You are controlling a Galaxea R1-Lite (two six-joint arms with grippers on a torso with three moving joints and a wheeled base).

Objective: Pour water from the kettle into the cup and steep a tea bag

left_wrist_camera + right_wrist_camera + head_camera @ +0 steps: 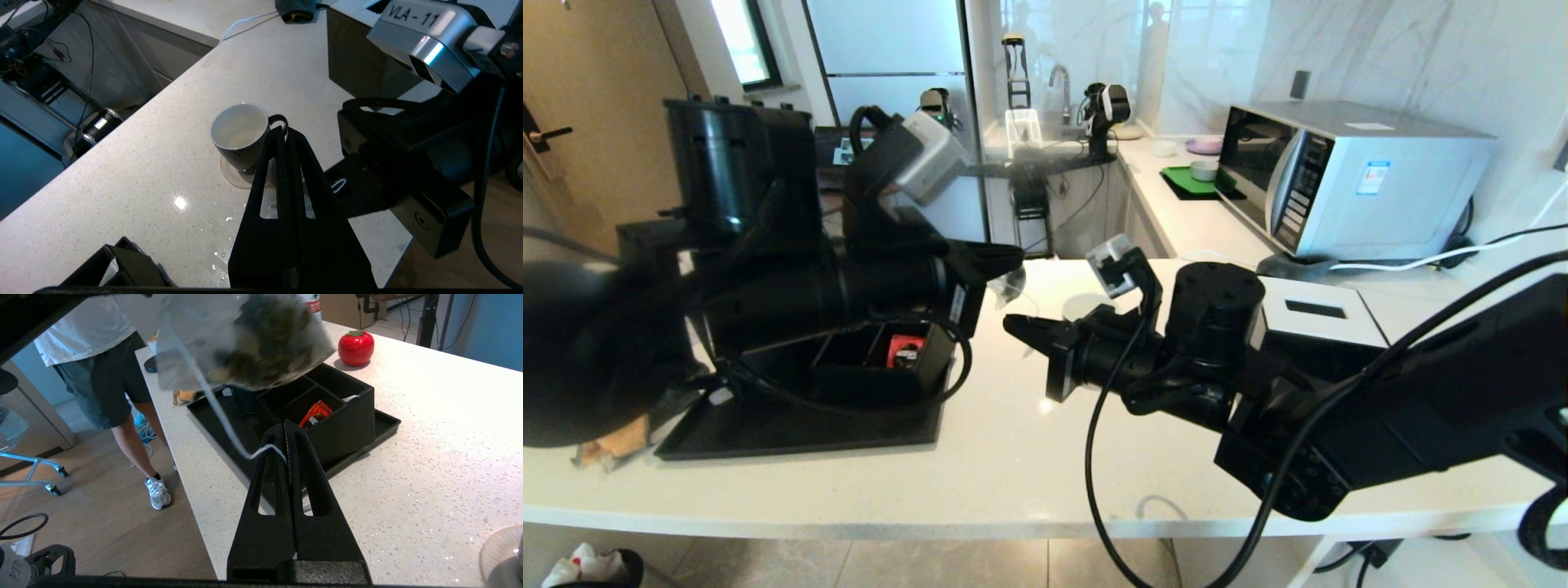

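Observation:
The cup [239, 134], black with a white inside, stands on a round coaster; in the head view only its rim [1085, 306] shows behind my right wrist. My left gripper [284, 131] [1017, 255] is shut on the top of the tea bag [245, 339] [1010, 284], which hangs in the air beside the cup. From the pouch the white string [212, 404] runs down to my right gripper [286, 424] [1011, 324], shut on it just below the left one. I cannot make out the kettle; my left arm covers that side.
A black tray [792, 429] carries a divided black box with a red packet [314, 414] [905, 349]. A red tomato-shaped jar [355, 347] stands beyond it. Behind my right arm are a white-topped black box [1319, 314] and a microwave [1347, 175]. A person [110, 375] stands at the counter's end.

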